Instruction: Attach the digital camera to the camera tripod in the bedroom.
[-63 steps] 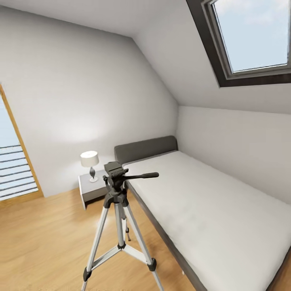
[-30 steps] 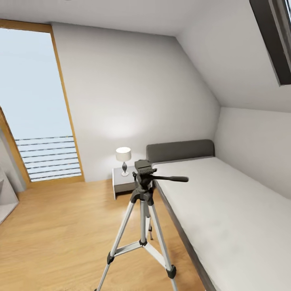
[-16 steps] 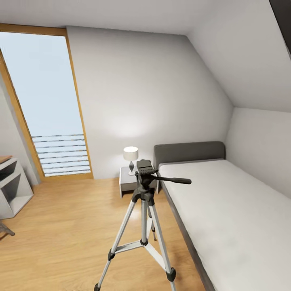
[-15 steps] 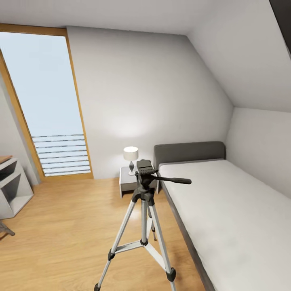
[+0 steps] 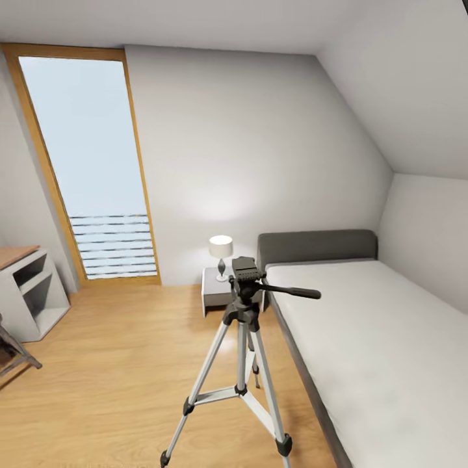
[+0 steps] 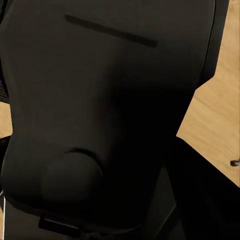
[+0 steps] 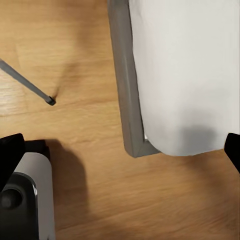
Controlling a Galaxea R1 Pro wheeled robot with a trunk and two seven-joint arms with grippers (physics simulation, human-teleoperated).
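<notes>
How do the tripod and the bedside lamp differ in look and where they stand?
The tripod is tall, with silver-grey legs and a black head; the lamp is short, with a white shade on a dark base. The tripod stands on the wood floor; the lamp sits on the nightstand. Both are upright beside the bed.

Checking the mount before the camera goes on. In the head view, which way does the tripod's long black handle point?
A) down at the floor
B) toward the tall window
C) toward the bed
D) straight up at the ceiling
C: the handle of the camera tripod juts sideways over the edge of the bed.
</notes>
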